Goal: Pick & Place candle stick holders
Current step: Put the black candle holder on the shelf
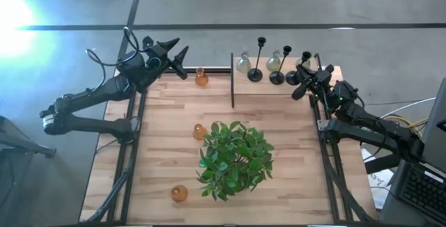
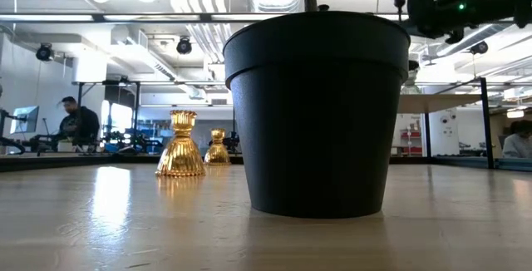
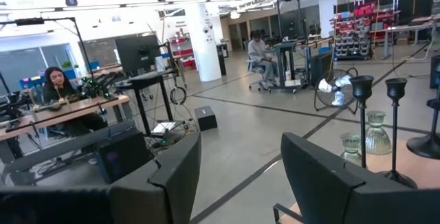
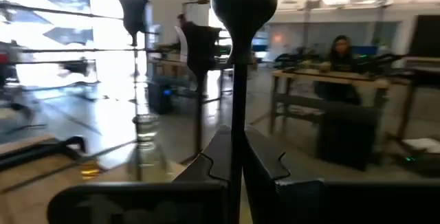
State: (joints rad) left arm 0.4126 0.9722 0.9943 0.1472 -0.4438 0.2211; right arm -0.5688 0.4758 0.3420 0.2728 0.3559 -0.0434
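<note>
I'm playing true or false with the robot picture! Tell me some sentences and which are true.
1. The right end effector is shut on a black holder. True.
2. The left end effector is carrying an amber holder. False: the left end effector is open and empty; the nearest amber holder stands on the table.
3. Three amber holders stand on the table. True.
4. The plant's pot is white. False: the pot is black.
</note>
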